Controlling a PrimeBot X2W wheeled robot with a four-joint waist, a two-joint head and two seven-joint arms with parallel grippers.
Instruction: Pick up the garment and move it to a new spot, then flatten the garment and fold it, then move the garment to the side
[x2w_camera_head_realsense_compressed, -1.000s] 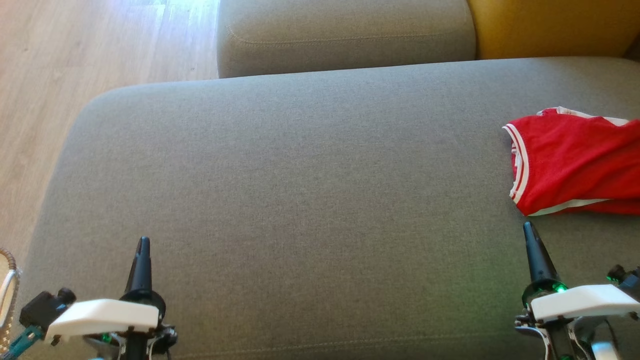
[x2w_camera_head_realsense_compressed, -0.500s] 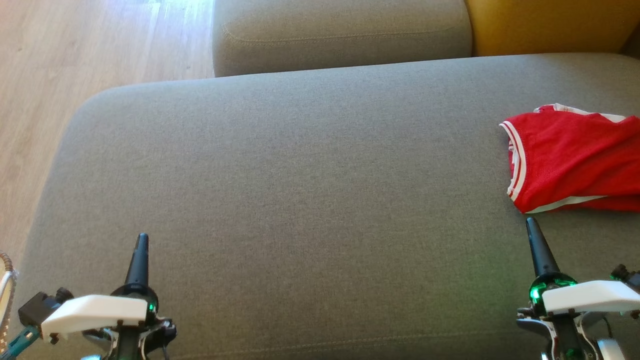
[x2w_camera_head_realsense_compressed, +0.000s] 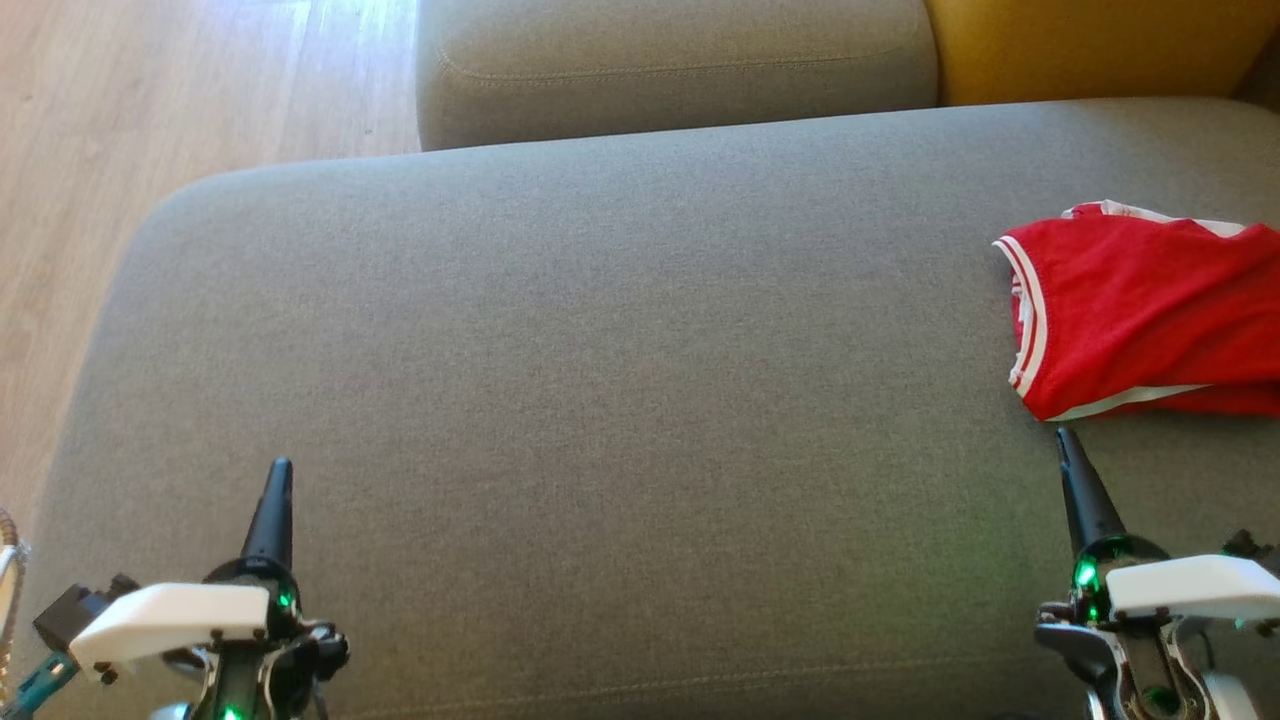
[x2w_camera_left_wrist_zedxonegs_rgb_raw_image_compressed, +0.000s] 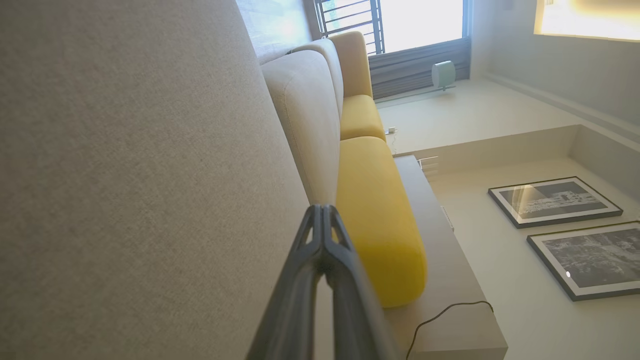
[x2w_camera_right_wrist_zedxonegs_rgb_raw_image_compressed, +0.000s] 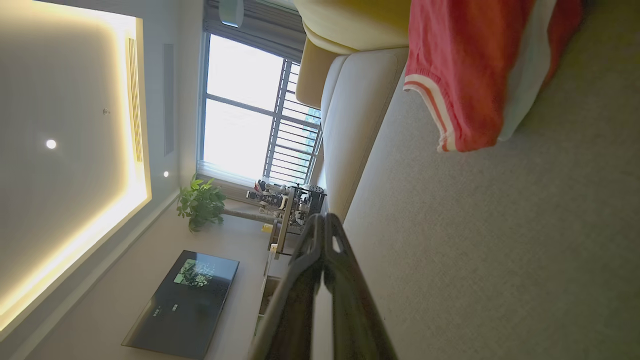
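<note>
Crumpled at the far right of the grey sofa seat (x2w_camera_head_realsense_compressed: 600, 350): the red garment (x2w_camera_head_realsense_compressed: 1140, 310), white-trimmed along its edges, cut off by the right border of the head view. Just below its near hem, close but apart from it: the right hand (x2w_camera_head_realsense_compressed: 1068, 445), clenched to a single dark point, grasping nothing. Well apart at the lower left: the left hand (x2w_camera_head_realsense_compressed: 278, 480), likewise clenched and empty, over bare grey fabric; cannot tell whether either tip touches the seat. Behind the seat, a grey back cushion (x2w_camera_head_realsense_compressed: 670, 70) and, to its right, a yellow cushion (x2w_camera_head_realsense_compressed: 1090, 45); at the upper left, wooden floor (x2w_camera_head_realsense_compressed: 150, 90). Along the right wrist view, fingertips pressed together with only a thin slit lower down, the garment in the upper right corner with its striped band hanging toward the seat; further off, a bright window (x2w_camera_right_wrist_zedxonegs_rgb_raw_image_compressed: 245, 130), a potted plant (x2w_camera_right_wrist_zedxonegs_rgb_raw_image_compressed: 200, 205) and a dark screen (x2w_camera_right_wrist_zedxonegs_rgb_raw_image_compressed: 185, 305). Along the left wrist view, fingers meeting at the tip beside plain grey upholstery, with yellow cushions past them and two framed pictures (x2w_camera_left_wrist_zedxonegs_rgb_raw_image_compressed: 555, 200) on the pale wall.
</note>
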